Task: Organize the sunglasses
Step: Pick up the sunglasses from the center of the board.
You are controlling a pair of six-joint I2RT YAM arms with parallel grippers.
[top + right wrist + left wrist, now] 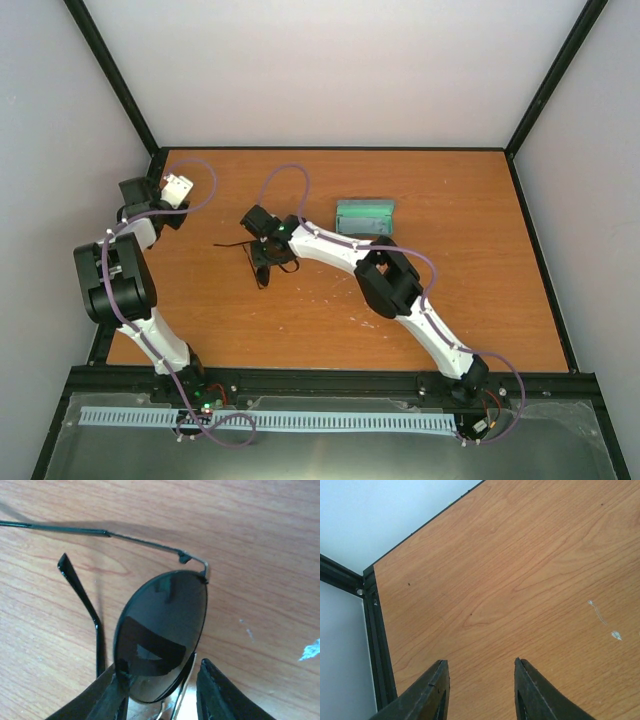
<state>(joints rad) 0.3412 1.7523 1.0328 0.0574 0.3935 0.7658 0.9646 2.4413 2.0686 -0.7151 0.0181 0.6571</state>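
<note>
From above, the left gripper (168, 192) is hanging over the far left corner of the table (330, 330), well apart from everything else. The right gripper (262, 258) is reaching down at the sunglasses (260, 275), which are lying on the wood left of centre with their thin arms splayed open. The grey-blue case (365, 215) is sitting toward the back, apart from the sunglasses. Pale walls (330, 70) and black posts (115, 80) are closing in the table.

In the left wrist view, the left fingers (427, 697) are standing partly open, with bare wood showing in the gap between them. They are gripping nothing and touching nothing. A black rail (379, 640) is edging the table, and white scuffs (616, 635) are marking the wood at the right.

In the right wrist view, the right fingers (227, 700) are flanking one dark lens, partly open. The finger on the view's left is overlapping the rim, and the other is sitting just beside it. Whether they are pinching the frame I cannot tell. One thin arm is stretching away across the wood, and the other is angling off to the left. A white fleck (311, 650) is lying at the right edge.
</note>
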